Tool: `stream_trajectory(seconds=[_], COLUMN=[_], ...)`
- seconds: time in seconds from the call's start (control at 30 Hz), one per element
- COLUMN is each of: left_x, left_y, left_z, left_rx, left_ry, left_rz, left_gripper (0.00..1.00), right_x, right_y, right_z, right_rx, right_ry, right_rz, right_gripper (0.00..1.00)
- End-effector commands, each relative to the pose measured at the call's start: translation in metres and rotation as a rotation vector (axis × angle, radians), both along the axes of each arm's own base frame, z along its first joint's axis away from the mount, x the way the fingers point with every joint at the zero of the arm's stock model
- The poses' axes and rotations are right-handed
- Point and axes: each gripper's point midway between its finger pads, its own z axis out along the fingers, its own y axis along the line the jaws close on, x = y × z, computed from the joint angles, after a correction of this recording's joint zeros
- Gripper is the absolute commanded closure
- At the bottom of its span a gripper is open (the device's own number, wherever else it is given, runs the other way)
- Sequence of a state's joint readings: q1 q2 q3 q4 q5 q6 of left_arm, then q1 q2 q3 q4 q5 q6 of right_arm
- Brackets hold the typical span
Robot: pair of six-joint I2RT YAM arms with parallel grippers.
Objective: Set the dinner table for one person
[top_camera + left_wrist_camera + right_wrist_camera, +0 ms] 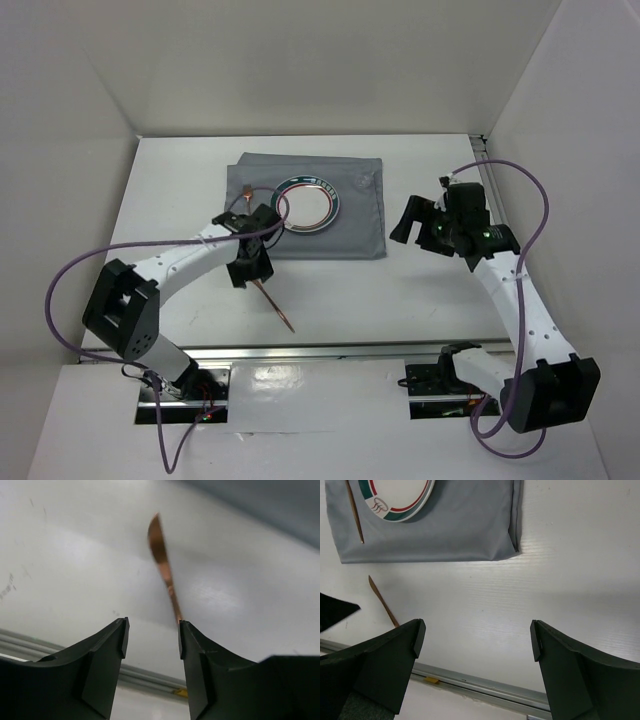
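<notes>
On the white dinner table (420, 300) lies a grey cloth (355, 220) with a green-and-red-rimmed plate (308, 203) on it. A thin copper utensil (246, 190) rests on the cloth left of the plate. A copper knife (277, 308) lies on the bare table in front of the cloth. My left gripper (250, 272) hovers over its blade end. In the left wrist view, the left gripper (151, 625) is open with nothing between the fingers. There the knife (162, 565) runs away from the right fingertip (186, 630). My right gripper (420, 215) is open and empty, right of the cloth.
A metal rail (330, 350) runs along the table's near edge. White walls (60, 100) close in the left, back and right sides. Purple cables (70, 270) loop off both arms. In the right wrist view I see the cloth's corner (510, 545), the plate (400, 495) and the knife (382, 602).
</notes>
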State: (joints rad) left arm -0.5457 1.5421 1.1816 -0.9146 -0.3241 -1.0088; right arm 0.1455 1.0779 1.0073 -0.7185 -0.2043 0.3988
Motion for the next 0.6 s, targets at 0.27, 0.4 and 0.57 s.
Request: stream_trajectory(seconds=[0.27, 0.4, 0.57], left_x=[-0.039, -0.045, -0.039], left_y=[-0.028, -0.041, -0.048], left_z=[-0.057, -0.061, -0.068], left_rx=[-0.146, -0.161, -0.146], left_ry=[0.116, 0.121, 0.131], left_rz=[0.218, 0.195, 0.220], left_gripper=[0.44, 0.44, 0.47], right_x=[-0.010, -0.010, -0.011], right_y=[0.003, 0.003, 0.003], right_z=[0.015, 0.015, 0.011], right_rx=[0.019, 0.019, 0.017], right_ry=[-0.047, -0.047, -0.038], right_rz=[0.016, 0.016, 0.016], right_gripper=[0.00, 0.00, 0.00])
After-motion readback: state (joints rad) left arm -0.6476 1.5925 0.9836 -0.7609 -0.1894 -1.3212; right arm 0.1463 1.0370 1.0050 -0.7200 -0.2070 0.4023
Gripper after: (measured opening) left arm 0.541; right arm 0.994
